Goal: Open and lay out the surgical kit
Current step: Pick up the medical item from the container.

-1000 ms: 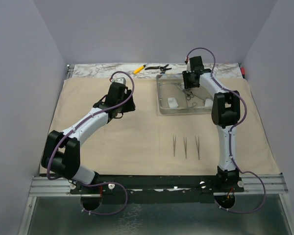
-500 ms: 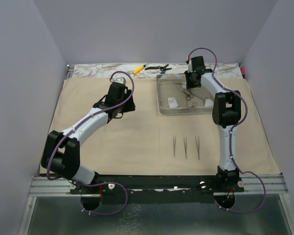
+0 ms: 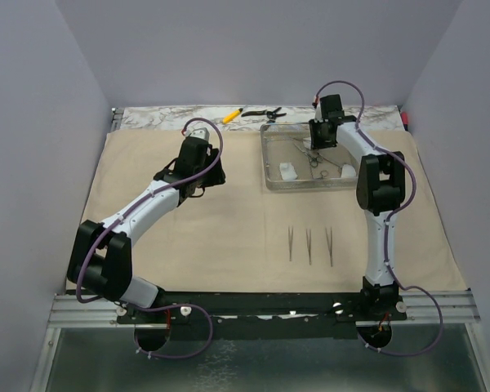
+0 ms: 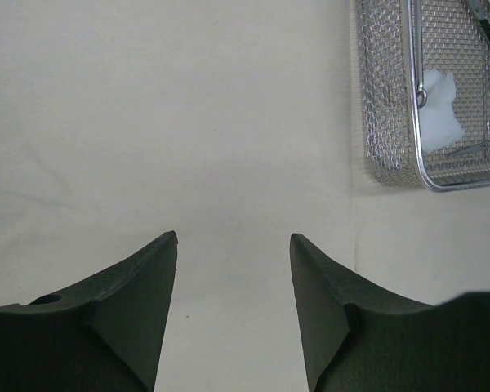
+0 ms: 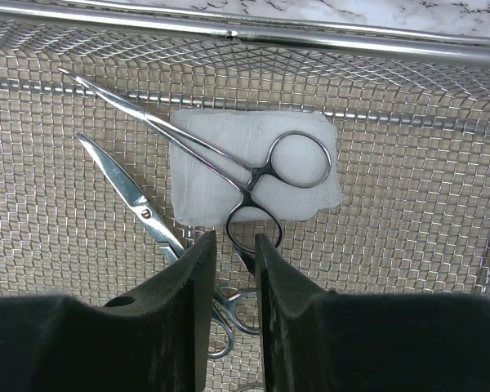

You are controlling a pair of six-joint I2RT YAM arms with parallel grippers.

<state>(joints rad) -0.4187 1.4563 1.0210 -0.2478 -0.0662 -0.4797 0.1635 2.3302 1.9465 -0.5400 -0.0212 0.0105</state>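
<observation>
Clamp (image 5: 253,175) with ring handles lies across a gauze pad (image 5: 200,192) in the wire-mesh tray (image 5: 408,220), far right on the cloth (image 4: 147,122). The right gripper (image 5: 233,245) is closing on its lower ring; the left gripper (image 4: 233,245) hovers spread above bare cloth.

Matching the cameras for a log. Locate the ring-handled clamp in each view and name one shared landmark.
Top external: ring-handled clamp in the wire-mesh tray, upper right, at the right end effector.
Left wrist: instrument parts at the top right corner; cannot tell whether they are the clamp.
Right wrist: centre, across a gauze pad, one ring at the end effector's tips.
Shared landmark: the wire-mesh tray.
</observation>
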